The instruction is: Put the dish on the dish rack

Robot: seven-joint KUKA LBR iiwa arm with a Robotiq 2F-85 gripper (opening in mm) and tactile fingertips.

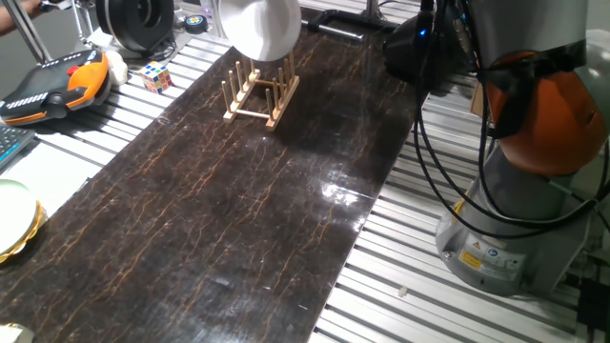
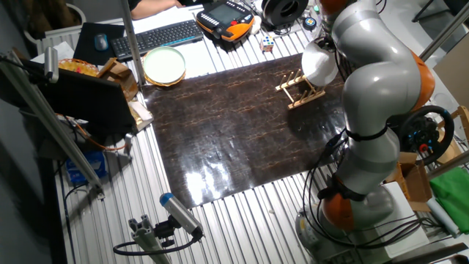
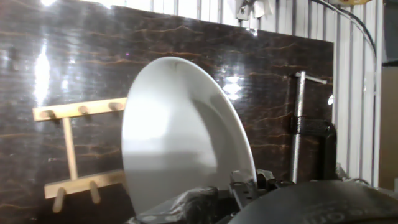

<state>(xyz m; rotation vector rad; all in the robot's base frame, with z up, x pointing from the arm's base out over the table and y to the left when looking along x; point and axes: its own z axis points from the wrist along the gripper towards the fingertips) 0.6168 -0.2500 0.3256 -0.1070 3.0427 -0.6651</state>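
The dish (image 3: 180, 134) is a plain white round plate held on edge, nearly upright. My gripper (image 3: 247, 185) is shut on its upper rim; only the finger bases show at the bottom of the hand view. The dish rack (image 1: 262, 89) is a small light wooden frame with upright pegs at the far end of the dark mat. The dish (image 1: 257, 24) hangs just above the rack, its lower edge close to the pegs. In the other fixed view the dish (image 2: 320, 66) is right beside the rack (image 2: 299, 89). In the hand view the rack (image 3: 68, 149) lies left of and behind the dish.
A pale greenish plate with a yellow edge (image 1: 14, 214) sits at the mat's left side (image 2: 164, 64). A Rubik's cube (image 1: 156, 76), an orange teach pendant (image 1: 57, 86) and a keyboard (image 2: 157, 35) lie beyond the mat. The robot base (image 1: 515, 219) stands at the right.
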